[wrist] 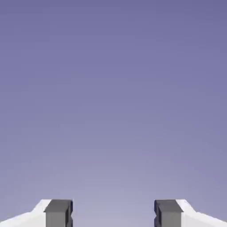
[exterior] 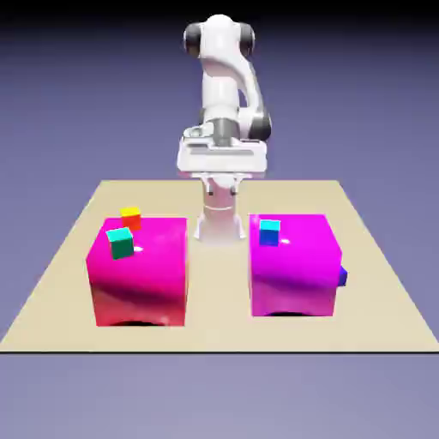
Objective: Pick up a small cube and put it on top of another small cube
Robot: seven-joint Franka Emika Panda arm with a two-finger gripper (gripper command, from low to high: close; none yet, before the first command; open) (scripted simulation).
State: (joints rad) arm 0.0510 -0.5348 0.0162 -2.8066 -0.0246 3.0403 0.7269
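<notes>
The dark navy small cube (exterior: 343,276) is showing only as a sliver, peeking from behind the right magenta box (exterior: 294,266), seemingly resting on the table (exterior: 214,330). A cyan-topped cube (exterior: 269,231) is sitting on that box, a teal-green cube (exterior: 121,243) on the left magenta box (exterior: 139,273). The yellow-topped another small cube (exterior: 130,216) is standing at that box's far edge. Beyond, the gripper (wrist: 113,213) is hanging wide apart, holding nothing.

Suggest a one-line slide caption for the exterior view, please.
Franka arm with gripper raised behind two magenta boxes; yellow-topped cube on the left one, navy cube beside the right.
</notes>
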